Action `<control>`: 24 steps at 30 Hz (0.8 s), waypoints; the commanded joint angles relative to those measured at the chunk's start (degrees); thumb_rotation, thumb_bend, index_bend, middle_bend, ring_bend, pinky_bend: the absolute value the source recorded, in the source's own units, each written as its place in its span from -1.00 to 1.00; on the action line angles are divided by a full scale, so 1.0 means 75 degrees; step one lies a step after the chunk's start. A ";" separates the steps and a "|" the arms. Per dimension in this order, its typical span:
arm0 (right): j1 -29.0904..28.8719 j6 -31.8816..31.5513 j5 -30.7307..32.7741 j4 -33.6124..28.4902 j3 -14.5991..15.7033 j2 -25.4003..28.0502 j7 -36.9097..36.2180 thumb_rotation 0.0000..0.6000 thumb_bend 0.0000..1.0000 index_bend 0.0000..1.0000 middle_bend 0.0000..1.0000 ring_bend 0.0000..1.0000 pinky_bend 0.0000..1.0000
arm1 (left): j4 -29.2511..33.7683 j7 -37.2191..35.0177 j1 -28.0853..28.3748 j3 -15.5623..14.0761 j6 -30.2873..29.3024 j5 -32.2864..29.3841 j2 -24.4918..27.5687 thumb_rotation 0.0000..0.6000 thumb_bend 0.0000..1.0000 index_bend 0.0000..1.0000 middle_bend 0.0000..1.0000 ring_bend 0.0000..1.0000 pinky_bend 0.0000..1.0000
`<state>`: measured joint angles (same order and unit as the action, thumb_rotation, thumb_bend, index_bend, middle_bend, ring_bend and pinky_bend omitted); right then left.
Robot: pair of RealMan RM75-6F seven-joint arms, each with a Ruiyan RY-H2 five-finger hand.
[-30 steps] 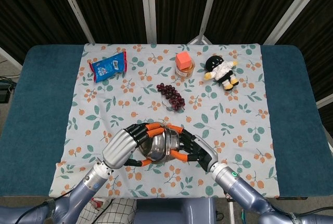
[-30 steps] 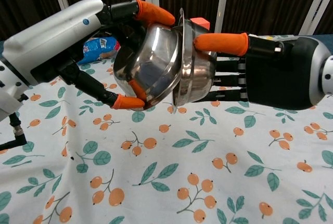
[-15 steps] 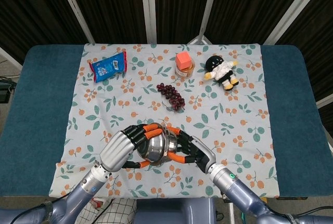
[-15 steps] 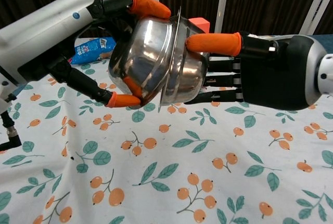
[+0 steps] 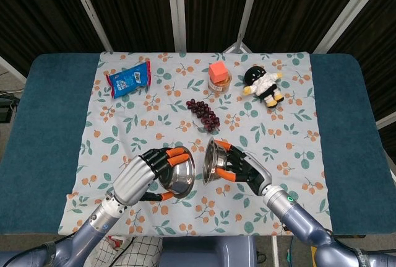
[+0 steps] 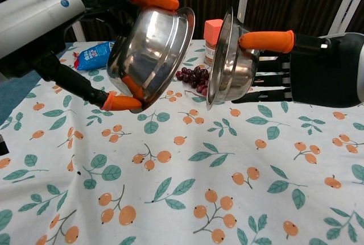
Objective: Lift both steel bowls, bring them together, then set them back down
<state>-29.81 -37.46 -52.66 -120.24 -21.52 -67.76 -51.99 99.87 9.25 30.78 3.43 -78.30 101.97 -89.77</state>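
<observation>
Chest view gives you the clearest read: the floral tablecloth (image 6: 187,199) lies bare beneath both arms, so you have open ground for setting down. Your left hand (image 6: 74,34) grips the left bowl (image 6: 149,57) with an orange-tipped finger over the top rim and the thumb under the bottom edge; the bowl is tipped on its side, mouth facing toward the right and a little downward, held well above the cloth. Your right hand (image 6: 307,69) grips the right bowl (image 6: 230,57) the same way, a finger hooked over the rim, the bowl standing nearly on edge. The two bowls are apart now, with a clear gap between their rims, so the step in hand looks to be the set-down.

To do it well, roll each wrist until the bowl's base faces the cloth before you lower; coming down tilted as they are would land a rim first and likely let the bowl rock or slip from the grip. Widen the gap as you descend so the rims do not clip. Keep forward of nothing: the grapes (image 6: 192,75) and the orange-capped jar (image 6: 211,40) sit behind the bowls, so lower straight down rather than pushing away from yourself. Release only once each base rests flat.
</observation>
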 commanded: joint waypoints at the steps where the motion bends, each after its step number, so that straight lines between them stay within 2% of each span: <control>1: 0.0065 0.0063 -0.0091 -0.0007 -0.0050 0.0045 -0.0082 1.00 -0.12 0.95 0.76 0.89 1.00 | 0.0006 0.0039 0.0003 -0.0003 0.0010 0.0015 -0.0002 1.00 -0.22 -0.20 0.10 -0.12 0.24; 10: 0.0201 0.0214 -0.0409 -0.0251 -0.0145 0.0031 -0.0253 1.00 -0.11 0.95 0.76 0.89 1.00 | -0.0155 0.0212 0.0115 0.0137 0.0179 -0.0089 -0.0146 1.00 -0.22 -0.20 0.10 -0.12 0.24; 24: 0.0231 -0.0213 -0.0405 -0.1000 0.0109 -0.0162 0.0346 1.00 -0.07 0.95 0.76 0.89 1.00 | -0.0321 0.0244 0.0418 0.0237 0.0511 -0.0187 -0.0732 1.00 -0.22 -0.19 0.10 -0.12 0.24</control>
<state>-28.07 -38.77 -55.78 -127.32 -20.92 -69.07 -49.82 97.55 11.03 33.79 5.26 -74.54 100.47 -95.08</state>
